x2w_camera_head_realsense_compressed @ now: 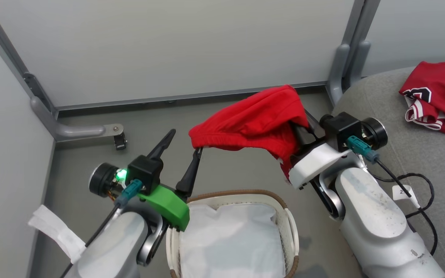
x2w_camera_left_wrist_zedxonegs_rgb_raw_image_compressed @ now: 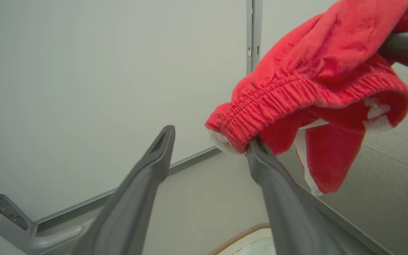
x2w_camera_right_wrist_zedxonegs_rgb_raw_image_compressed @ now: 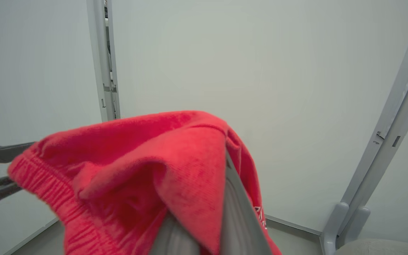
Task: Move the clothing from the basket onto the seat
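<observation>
Dark, tapered fingers of the left gripper stood spread wide at 8 o'clock in the head view, released, with nothing between them. The tip of one finger touched the underside of the gathered waistband of a red knitted garment with white trim.

That garment hung in the air at the centre of the head view. It stretched like a hammock from that fingertip toward 3 o'clock, above the grey floor and clear of the basket. Its cloth looked soft and fleecy, and the waistband was puckered with elastic ribs. In the left wrist view a white stripe ran down a drooping fold.

At 6 o'clock sat the small oval cream plastic basket, with perforated sides and a brown woven rim. A white cloth liner lay smooth inside it, and the picture's bottom edge cut off its near end.

The right gripper, at 2 o'clock, was mostly hidden under the garment. In the right wrist view its two grey fingers rose close together, clenched on a fold of the red cloth draped over them.

At 3 o'clock the large grey woven-fabric seat, rounded at its edge, carried a second red garment with white stripes and a black-and-white emblem. It lay crumpled, and the right edge cut off its far side.
</observation>
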Robot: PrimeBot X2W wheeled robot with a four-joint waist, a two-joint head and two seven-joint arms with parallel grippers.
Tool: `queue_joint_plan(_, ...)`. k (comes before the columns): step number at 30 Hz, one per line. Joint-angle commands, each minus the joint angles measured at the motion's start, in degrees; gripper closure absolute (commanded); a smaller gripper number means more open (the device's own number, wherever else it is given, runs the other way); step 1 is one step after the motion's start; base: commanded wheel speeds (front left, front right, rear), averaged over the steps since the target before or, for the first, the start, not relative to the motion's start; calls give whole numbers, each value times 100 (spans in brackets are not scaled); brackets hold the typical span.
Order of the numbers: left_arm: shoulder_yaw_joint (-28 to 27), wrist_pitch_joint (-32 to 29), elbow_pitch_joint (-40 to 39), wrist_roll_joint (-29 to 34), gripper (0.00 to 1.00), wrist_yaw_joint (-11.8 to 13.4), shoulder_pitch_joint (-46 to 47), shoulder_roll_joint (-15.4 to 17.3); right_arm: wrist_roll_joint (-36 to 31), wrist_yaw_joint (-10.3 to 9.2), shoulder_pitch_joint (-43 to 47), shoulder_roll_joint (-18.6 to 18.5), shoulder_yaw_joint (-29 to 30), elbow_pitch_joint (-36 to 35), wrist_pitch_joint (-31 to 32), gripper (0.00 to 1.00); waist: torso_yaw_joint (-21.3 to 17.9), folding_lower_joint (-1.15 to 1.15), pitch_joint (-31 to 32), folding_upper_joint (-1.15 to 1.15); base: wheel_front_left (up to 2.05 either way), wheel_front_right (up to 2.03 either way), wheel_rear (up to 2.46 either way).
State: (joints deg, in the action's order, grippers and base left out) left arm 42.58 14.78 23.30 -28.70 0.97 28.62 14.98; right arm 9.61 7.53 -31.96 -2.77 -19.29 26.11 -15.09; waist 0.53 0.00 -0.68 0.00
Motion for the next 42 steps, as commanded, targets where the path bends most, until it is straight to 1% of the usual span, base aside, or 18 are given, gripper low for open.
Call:
queue_joint_plan(1,-19,49,19,-43,0,-28,-166,-43,-50,-8,105,-21,61,-39,-12,100,-30,0,-19,0,0,0,0)
queue_joint_plan(7,-42,41,-63,132,0,-132,-579,-134,-203,-8,200,-21,309,-73,-12,100,-104,0,-63,0,0,0,0)
queue_joint_plan(14,-183,42,-178,295,0,-219,-902,-292,-378,-8,343,-21,631,-126,-12,100,-182,0,-85,0,0,0,0)
queue_joint_plan(19,-301,37,-257,397,0,-291,-1101,-409,-422,-8,433,-21,752,-171,-12,100,-259,0,-96,0,0,0,0)
queue_joint_plan(24,-388,37,-300,548,0,-358,-1222,-466,-455,-8,495,-22,877,-250,-12,100,-428,0,-154,0,0,0,0)
queue_joint_plan(28,-500,37,-388,636,0,-397,-1272,-511,-520,-8,506,-28,967,-272,-12,100,-733,0,-302,0,0,0,0)
queue_joint_plan(35,-653,37,-457,828,0,-464,-1157,-559,-610,-8,492,-46,1150,-394,-12,100,-1516,0,-656,0,0,0,0)
queue_joint_plan(42,-723,38,-459,1002,0,-543,-1004,-558,-630,-8,632,-40,1368,-518,-11,100,-2214,0,-935,0,0,0,0)
